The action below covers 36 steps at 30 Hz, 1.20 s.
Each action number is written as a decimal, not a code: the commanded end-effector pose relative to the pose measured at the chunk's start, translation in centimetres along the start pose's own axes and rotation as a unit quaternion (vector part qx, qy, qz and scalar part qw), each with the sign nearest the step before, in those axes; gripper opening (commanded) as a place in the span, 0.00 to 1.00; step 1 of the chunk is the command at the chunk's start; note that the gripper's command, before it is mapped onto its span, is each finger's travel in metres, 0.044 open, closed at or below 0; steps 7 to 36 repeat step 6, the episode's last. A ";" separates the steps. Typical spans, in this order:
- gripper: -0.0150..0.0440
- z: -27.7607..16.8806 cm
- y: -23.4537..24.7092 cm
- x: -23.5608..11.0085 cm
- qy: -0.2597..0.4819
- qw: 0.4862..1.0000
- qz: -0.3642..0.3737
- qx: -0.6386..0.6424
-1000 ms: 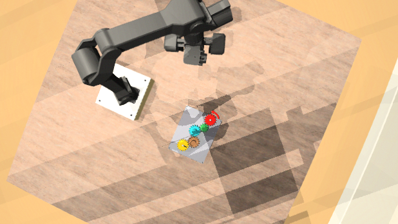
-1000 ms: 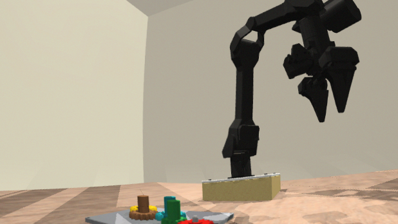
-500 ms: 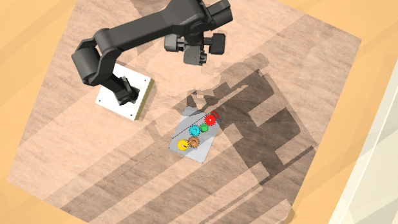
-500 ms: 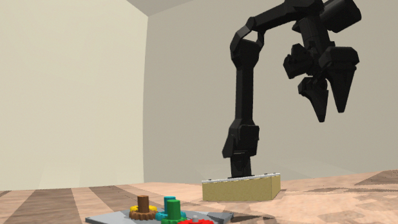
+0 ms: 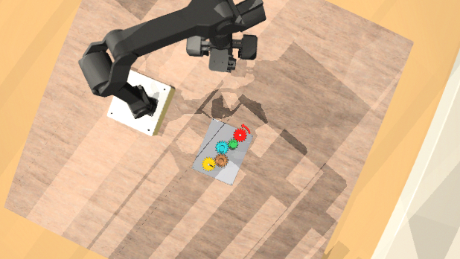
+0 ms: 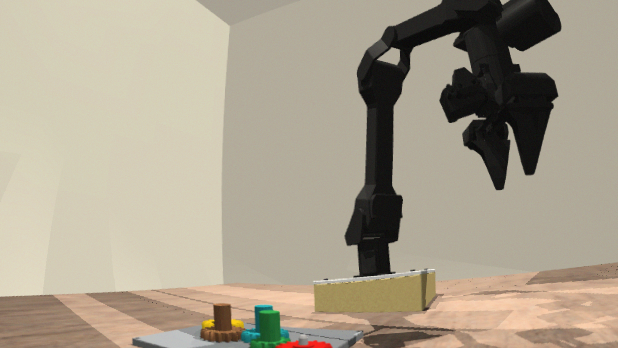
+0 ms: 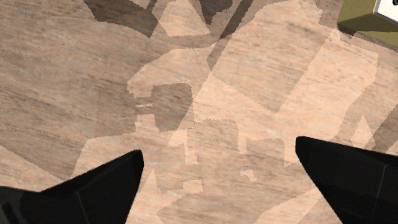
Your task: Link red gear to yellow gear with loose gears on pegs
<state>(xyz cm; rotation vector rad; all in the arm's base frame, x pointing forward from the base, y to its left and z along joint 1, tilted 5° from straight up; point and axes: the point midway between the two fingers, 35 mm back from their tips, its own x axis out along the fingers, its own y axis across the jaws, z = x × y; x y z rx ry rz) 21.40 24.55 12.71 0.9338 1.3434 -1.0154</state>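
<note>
The grey board [image 5: 228,177] [image 6: 165,341] lies on the table. A red gear [image 5: 240,132] [image 6: 312,344] is at one end, beside the red arrow [image 5: 246,128]. A green gear [image 5: 233,144] [image 6: 270,325], a cyan gear [image 5: 222,147] [image 6: 263,313] and a brown gear [image 5: 221,160] [image 6: 222,317] form a row from it to the yellow gear [image 5: 206,164] [image 6: 205,325], which has a black stripe. Neighbouring gears appear to touch at the teeth; they look level on the board, with handles upright. My gripper [image 6: 515,181] [image 7: 219,151] is open and empty, high above the table, away from the board.
The arm's white-topped base block [image 5: 159,97] [image 6: 370,297] stands on the table [image 5: 298,223] beyond the board in the exterior view. Its corner [image 7: 362,15] shows at the top right of the wrist view. Shadows fall across the table and board.
</note>
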 end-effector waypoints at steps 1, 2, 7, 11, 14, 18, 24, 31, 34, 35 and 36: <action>1.00 0.0 -0.1 0.0 0.001 1.000 -0.002 0.002; 1.00 0.0 -0.1 0.0 0.001 1.000 -0.002 0.002; 1.00 0.0 -0.1 0.0 0.001 1.000 -0.002 0.002; 1.00 0.0 -0.1 0.0 0.001 1.000 -0.002 0.002; 1.00 0.0 -0.1 0.0 0.001 1.000 -0.002 0.002; 1.00 0.0 -0.1 0.0 0.001 1.000 -0.002 0.002; 1.00 0.0 -0.1 0.0 0.001 1.000 -0.002 0.002; 1.00 0.0 -0.1 0.0 0.001 1.000 -0.002 0.002; 1.00 0.0 -0.1 0.0 0.001 1.000 -0.002 0.002; 1.00 0.0 -0.1 0.0 0.001 1.000 -0.002 0.002; 1.00 0.0 -0.1 0.0 0.001 1.000 -0.002 0.002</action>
